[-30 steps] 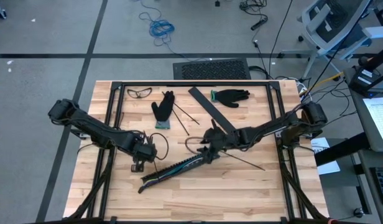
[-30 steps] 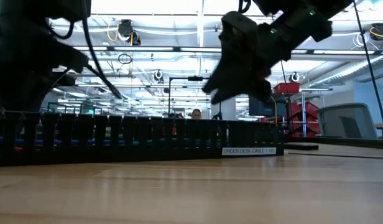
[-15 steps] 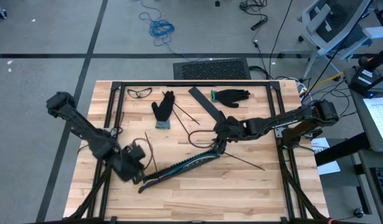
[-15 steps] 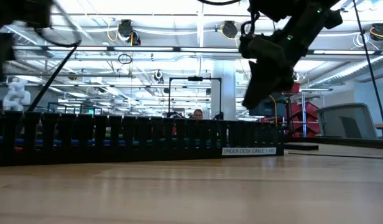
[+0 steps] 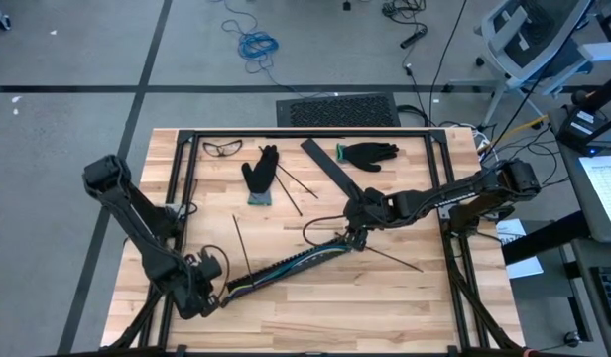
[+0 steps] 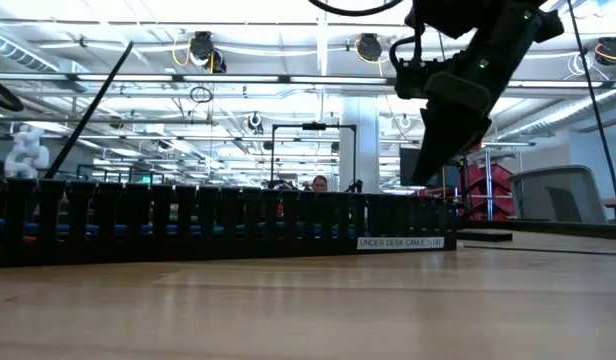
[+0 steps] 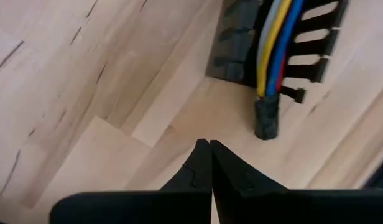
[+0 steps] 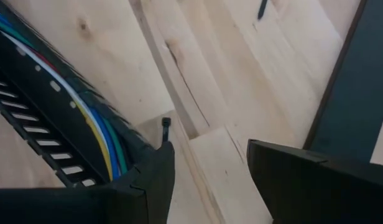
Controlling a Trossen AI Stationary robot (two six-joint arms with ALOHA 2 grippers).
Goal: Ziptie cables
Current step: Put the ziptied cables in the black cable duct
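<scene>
Left gripper closed; right gripper apparently parted.

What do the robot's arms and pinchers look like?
Both arms are dark, nearly black, built from thick jointed links with thin black cables looping alongside. The left end effector has two flat, black, pointed fingers with notched inner edges. The right end effector has broad matte black fingers with a stepped edge.

Bright overhead ceiling lights glare in the low view; shadows fall soft.
</scene>
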